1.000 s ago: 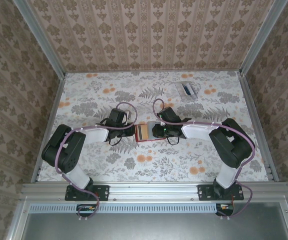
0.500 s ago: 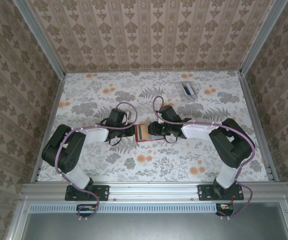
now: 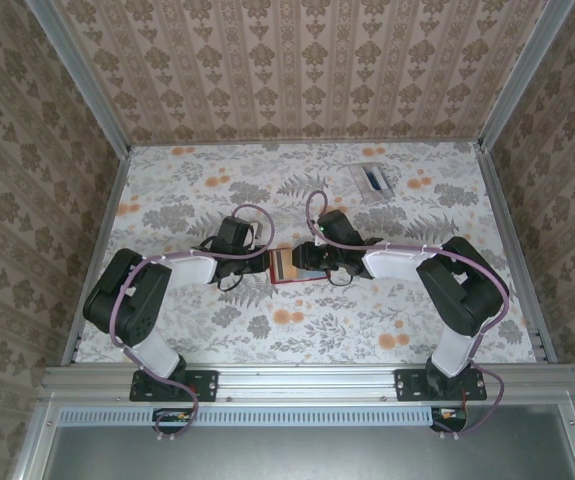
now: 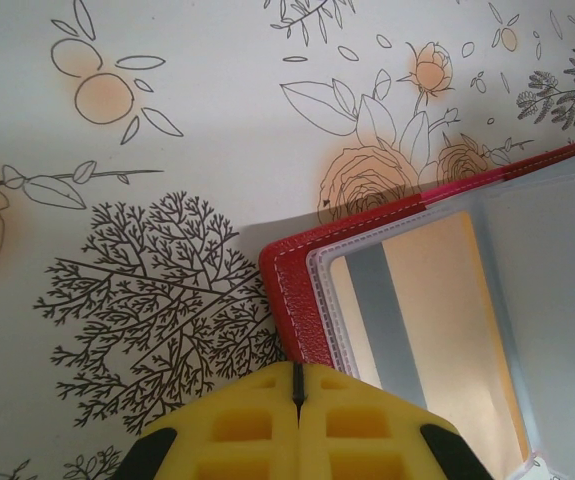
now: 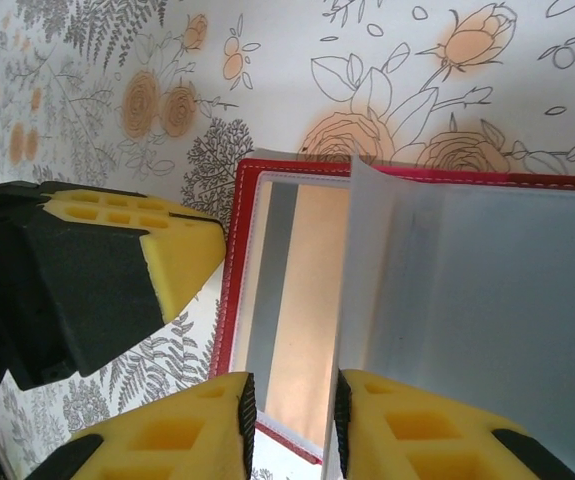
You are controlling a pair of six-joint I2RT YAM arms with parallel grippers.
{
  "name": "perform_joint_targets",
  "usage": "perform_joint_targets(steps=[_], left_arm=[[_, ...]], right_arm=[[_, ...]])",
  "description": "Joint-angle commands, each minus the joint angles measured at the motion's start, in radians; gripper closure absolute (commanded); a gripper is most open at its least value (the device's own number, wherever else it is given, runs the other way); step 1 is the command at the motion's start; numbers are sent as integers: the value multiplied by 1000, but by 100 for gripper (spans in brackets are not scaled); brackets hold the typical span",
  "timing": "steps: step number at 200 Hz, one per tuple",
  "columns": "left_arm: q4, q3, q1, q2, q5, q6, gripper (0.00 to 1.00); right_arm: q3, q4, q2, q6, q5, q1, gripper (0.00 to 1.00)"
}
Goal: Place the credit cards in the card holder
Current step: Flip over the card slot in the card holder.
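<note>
The red card holder (image 3: 283,266) lies open at the table's middle, between both grippers. In the left wrist view its red edge (image 4: 292,290) meets my left gripper (image 4: 297,372), whose yellow jaws are shut with nothing between them. A tan card with a grey stripe (image 5: 302,290) sits in the holder's clear left pocket. The holder's grey-blue inner leaf (image 5: 447,300) stands up, its edge against one pad of my open right gripper (image 5: 289,420), which hovers over the pocket. In the right wrist view my left gripper (image 5: 207,250) touches the holder's red rim (image 5: 229,270).
A clear tray of dark blue and white cards (image 3: 372,177) lies at the back right of the flowered table (image 3: 197,200). Metal rails (image 3: 502,230) and patterned walls close in the table on three sides.
My right gripper has slid left over the holder and now covers its grey-blue half. The left arm and the holder have stayed put.
</note>
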Motion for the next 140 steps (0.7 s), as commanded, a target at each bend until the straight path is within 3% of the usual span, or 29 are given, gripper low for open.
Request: perform_joint_targets(steps=[1,80,116,140], left_arm=[[-3,17,7,25,6,8,100],[1,23,9,45,3,8,100],[4,29,10,54,25,8,100],[-1,38,13,63,27,8,100]], right_arm=[[-13,71,5,21,-45,-2,70],[-9,143,71,55,-117,-14,86],[-24,177,77,64,-124,-19,86],[-28,224,86,70,-161,-20,78]])
